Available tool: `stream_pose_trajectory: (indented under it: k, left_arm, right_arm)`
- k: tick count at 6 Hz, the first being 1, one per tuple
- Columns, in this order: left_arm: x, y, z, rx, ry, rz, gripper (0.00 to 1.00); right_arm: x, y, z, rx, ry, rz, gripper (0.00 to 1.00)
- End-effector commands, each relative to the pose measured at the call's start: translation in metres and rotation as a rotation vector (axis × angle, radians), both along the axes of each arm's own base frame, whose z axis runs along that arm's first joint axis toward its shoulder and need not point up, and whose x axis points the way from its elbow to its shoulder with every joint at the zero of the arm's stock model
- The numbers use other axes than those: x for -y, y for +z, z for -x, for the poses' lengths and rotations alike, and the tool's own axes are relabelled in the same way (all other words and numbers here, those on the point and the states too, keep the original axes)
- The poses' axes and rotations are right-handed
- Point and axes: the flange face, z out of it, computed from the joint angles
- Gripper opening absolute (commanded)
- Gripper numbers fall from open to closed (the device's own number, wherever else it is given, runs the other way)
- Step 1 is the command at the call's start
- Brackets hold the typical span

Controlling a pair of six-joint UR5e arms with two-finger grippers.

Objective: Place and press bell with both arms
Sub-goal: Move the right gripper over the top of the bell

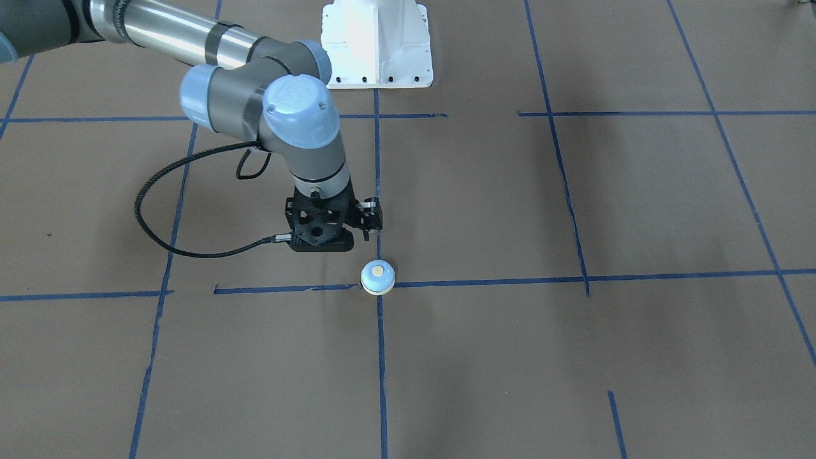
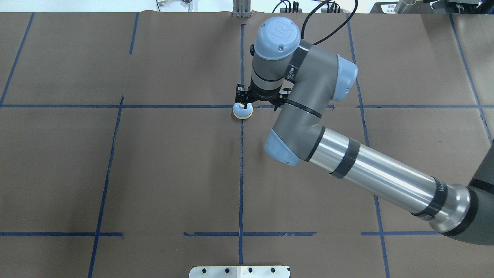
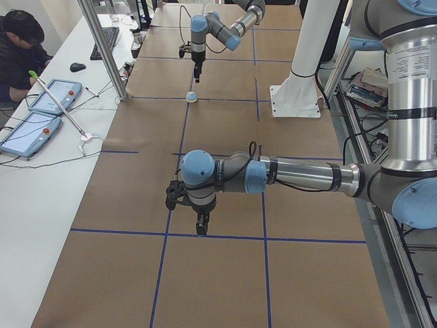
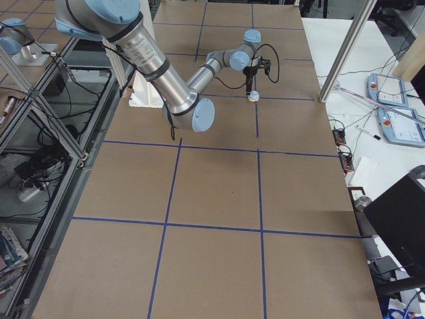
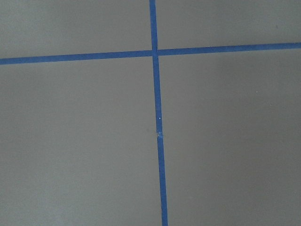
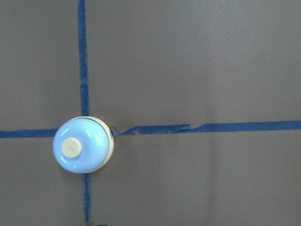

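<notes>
Blue bell (image 1: 378, 278), upright (cream button), on tape (image 1: 484, 281)

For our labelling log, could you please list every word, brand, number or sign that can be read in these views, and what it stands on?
"UR": faint logo, as far as it can be made out, on the light-blue joint cap of the right arm.
Black wrist band on that arm: white lettering, too small to read.
Black elbow band on its forearm tube: white lettering, blurred.
Bell and brown table cover: no text visible.
</notes>
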Motion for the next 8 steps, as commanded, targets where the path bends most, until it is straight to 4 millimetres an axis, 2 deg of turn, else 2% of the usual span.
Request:
stream_pose_trajectory:
  k: [1,2,5,8]
  left_arm:
    - [0.0,0.0,0.0,-0.001,0.0,0.001,1.0]
    - [0.0,0.0,0.0,-0.003,0.0,0.0,1.0]
    - [0.0,0.0,0.0,-0.003,0.0,0.0,1.0]
    - [0.0,0.0,0.0,-0.004,0.0,0.001,1.0]
  right_arm:
    - [0.019,-0.028,0.034,-0.029,0.008,0.032,0.19]
    - [0.022,-0.019,0.037,-0.049,0.012,0.031,0.03]
    - [0.034,0.006,0.051,-0.051,0.011,0.003,0.0]
    - [0.034,-0.001,0.051,-0.043,0.012,-0.005,0.0]
